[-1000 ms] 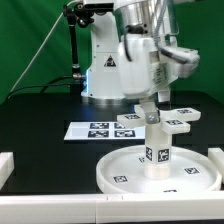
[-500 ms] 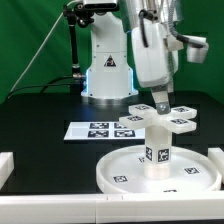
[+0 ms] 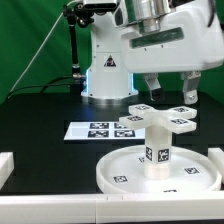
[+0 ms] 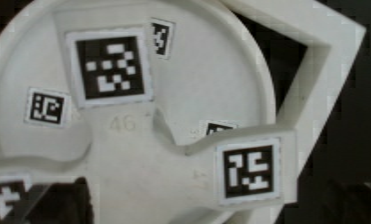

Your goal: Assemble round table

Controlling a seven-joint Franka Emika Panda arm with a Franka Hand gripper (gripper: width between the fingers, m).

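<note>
Hovering above the cross-shaped base [image 3: 160, 120], the pincer [image 3: 169, 93] hangs wide open, holding nothing, fingers either side w/ clear gap. The base sits atop the short leg [image 3: 156, 150], which stands upright in the middle of the large round disc [image 3: 125, 170], on the black counter [image 3: 40, 125] near the front. Risk, as a judgement: base may only be loosely seated, so a nudge from a finger could tip or unseat it. All parts are white plastic w/ small black-and-white square tags; wrist view shows the base [image 4: 253, 130] close up.
</note>
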